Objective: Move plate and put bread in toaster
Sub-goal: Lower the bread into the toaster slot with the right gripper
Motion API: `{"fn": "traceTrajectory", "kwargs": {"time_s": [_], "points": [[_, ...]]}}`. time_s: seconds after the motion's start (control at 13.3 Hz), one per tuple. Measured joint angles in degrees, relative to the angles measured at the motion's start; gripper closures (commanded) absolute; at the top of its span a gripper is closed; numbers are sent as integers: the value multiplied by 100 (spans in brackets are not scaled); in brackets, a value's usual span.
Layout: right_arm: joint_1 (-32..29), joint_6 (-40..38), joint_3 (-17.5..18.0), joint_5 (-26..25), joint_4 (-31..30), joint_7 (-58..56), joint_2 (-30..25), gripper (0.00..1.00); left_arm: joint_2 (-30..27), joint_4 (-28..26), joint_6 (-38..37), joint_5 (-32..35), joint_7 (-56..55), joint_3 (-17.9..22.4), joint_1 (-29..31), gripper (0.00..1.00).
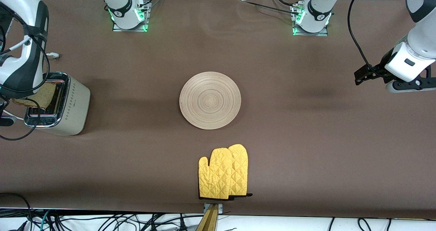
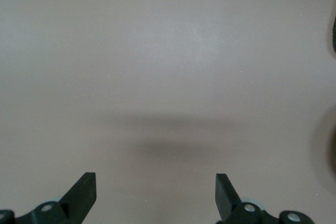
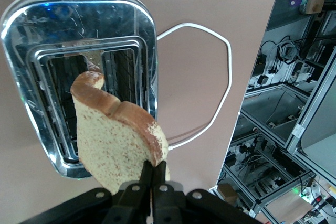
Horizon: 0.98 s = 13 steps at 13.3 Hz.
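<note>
Bread [image 3: 118, 145] is hanging over the toaster [image 1: 64, 105], pinched by one crust corner in the right tool [image 3: 154, 174], at the right arm's end of the desk [image 1: 306, 139]. Best play now, I'd say: squaring the slice with a slot and lowering it slowly before letting go. Left tool [image 2: 156, 195] is waiting, fingers spread and empty, over bare desk, while the plate [image 1: 210, 100] is sitting mid-desk
</note>
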Motion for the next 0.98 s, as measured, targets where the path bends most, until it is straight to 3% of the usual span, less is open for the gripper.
{"fn": "traceTrajectory", "kwargs": {"time_s": [0.98], "points": [[336,-147,1,5,10,-1,-11,100,0,0,-54,0,0,2,0,0]]}}
